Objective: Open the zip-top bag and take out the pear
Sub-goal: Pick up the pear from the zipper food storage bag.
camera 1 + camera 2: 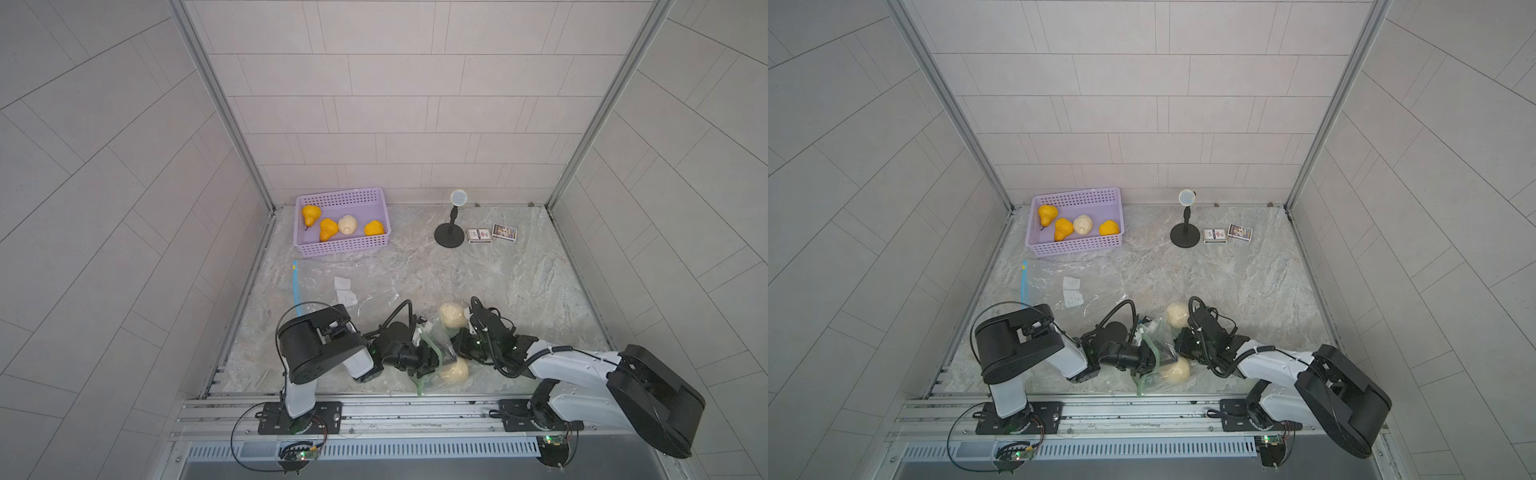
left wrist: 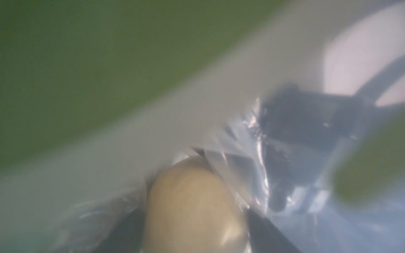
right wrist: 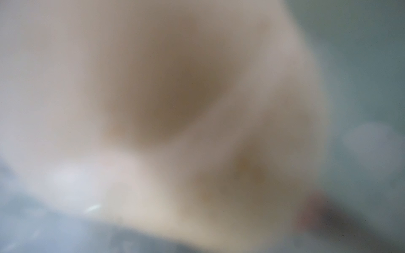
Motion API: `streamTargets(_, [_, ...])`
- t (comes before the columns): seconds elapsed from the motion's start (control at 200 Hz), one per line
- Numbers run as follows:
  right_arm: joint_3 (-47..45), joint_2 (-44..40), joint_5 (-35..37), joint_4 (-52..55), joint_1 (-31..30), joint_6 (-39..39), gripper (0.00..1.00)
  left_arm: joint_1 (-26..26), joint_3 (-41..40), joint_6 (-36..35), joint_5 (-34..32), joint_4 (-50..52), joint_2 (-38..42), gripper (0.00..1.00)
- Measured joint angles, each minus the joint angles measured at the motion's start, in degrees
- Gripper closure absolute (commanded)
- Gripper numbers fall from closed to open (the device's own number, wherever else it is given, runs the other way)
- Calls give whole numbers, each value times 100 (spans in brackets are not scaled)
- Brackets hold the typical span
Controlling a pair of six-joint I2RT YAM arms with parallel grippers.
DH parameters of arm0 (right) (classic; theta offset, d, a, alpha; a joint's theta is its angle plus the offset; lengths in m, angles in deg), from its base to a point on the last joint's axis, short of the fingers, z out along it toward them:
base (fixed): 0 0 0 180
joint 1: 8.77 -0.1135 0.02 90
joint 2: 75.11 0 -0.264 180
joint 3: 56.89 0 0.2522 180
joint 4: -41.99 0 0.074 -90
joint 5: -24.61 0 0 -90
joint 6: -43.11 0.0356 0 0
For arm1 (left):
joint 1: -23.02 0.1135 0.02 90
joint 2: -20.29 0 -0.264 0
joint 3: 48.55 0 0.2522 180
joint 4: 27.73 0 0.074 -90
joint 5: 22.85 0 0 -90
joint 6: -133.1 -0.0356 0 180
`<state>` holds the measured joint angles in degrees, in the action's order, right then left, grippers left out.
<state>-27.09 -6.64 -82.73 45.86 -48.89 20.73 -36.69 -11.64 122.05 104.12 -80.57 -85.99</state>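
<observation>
**Pear point(image 1: 455, 371) in the zip-top bag point(image 1: 432, 353), my grip unsure**

Low in the centre of both top views my two hands meet over the crumpled bag, whose green zip strip point(image 1: 419, 384) curls toward the bottom of the frame. The pale pear lies at the bag's lower end, under the film, on the tabletop point(image 1: 519, 282); the left wrist view shows it point(image 2: 192, 208) through blurred plastic. My right hand point(image 1: 460, 345) is pressed together at the bag's right edge; whether it pinches film or nothing I cannot tell, since its wrist view is only a pale blur. My left hand point(image 1: 430, 360) is buried in the folds at the bag's left side, and I cannot tell whether its jaws stand apart or together. A second pale pear point(image 1: 452, 314) sits just above the right hand; whether film covers it I cannot make out.

Risks, as I judge them: if the right hand holds only a thin fold, the film may slide out when I pull, and the mouth would fall shut. If my left hand closes on film together with fruit, lifting would drag the whole bag. The smooth, round pear could also roll out of a shallow pinch.
</observation>
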Motion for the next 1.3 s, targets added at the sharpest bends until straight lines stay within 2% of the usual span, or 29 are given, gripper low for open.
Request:
streamTargets(0.29, [476, 308, -76, -2, 321, -79, 96, 20, 2, -11, -31, 52, 155, 47])
streamTargets(0.52, [1073, 393, -435, 704, 896, -656, 88, 199, 22, -9, 79, 83, 162, 45])
streamTargets(0.64, [1405, -413, -518, 1722, 1368, -1224, 84, 243, 52, -13, 116, 105, 162, 43])
streamTargets(0.776, [1462, -1456, -809, 2658, 1475, -1624, 82, 247, 50, -17, 149, 140, 162, 41])
streamTargets(0.921, [955, -2505, -1003, 3536, 1419, -1679, 81, 275, 50, -17, 168, 153, 162, 39])
streamTargets(1.081, [190, -3591, -1091, 4135, 1379, -1386, 82, 302, 50, -15, 181, 155, 162, 35])
streamTargets(1.176, [-120, -3812, -1110, 4135, 1353, -1193, 82, 306, 48, -17, 197, 175, 184, 32])
streamTargets(1.296, [-315, -3654, -1108, 3967, 1187, -997, 82, 306, 4, -11, 212, 184, 313, 27])
